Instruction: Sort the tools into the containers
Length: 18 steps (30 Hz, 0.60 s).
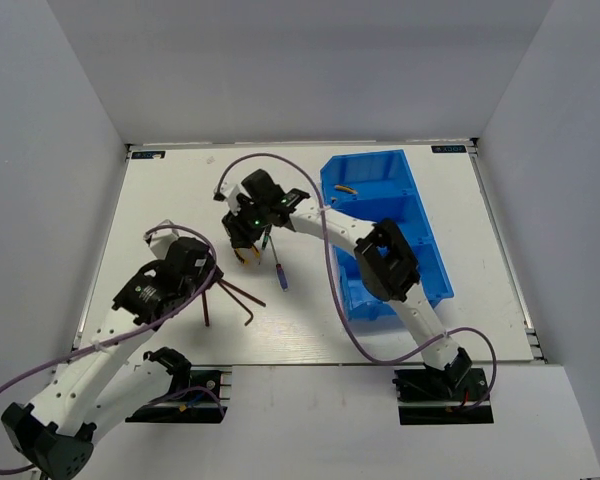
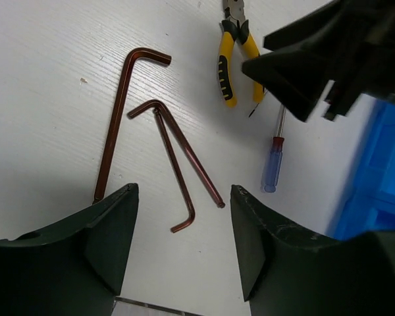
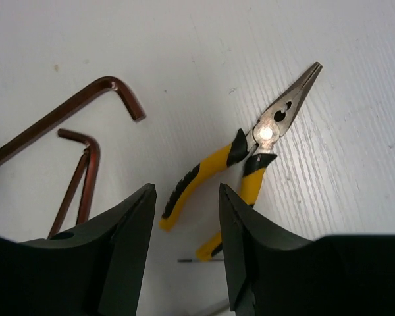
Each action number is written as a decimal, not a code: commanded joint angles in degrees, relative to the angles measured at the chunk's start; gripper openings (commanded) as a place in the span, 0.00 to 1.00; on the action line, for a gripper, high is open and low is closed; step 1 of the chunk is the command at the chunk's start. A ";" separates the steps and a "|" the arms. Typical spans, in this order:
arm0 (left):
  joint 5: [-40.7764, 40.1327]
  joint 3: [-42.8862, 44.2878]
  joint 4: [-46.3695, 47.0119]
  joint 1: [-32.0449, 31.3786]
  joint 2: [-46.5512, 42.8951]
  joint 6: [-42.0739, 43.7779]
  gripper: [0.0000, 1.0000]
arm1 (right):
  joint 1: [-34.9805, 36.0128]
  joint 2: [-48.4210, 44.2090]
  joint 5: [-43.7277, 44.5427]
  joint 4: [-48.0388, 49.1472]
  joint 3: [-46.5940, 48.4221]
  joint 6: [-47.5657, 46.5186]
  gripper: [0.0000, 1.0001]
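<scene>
One yellow-handled pliers (image 3: 250, 158) lies on the white table, also seen in the left wrist view (image 2: 237, 59). My right gripper (image 3: 186, 191) is open just above its handles (image 1: 244, 243). Three dark brown hex keys (image 2: 174, 164) lie together in front of my left gripper (image 2: 184, 191), which is open and empty above the table (image 1: 202, 290). The blue-handled screwdriver (image 2: 273, 164) lies between the pliers and the blue bin (image 1: 425, 235). The second pliers lie in the bin's far compartment. The green-handled screwdriver is partly in sight beside my right gripper.
The right arm (image 1: 380, 255) stretches over the bin's middle and near compartments and hides much of them. Grey walls enclose the table on three sides. The table's left edge (image 1: 105, 250) runs close to the left arm.
</scene>
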 commanded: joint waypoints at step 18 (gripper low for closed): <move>3.94 -4.58 1.01 -0.04 -0.36 -2.75 0.69 | 0.74 1.06 15.19 8.09 -2.92 -3.89 0.51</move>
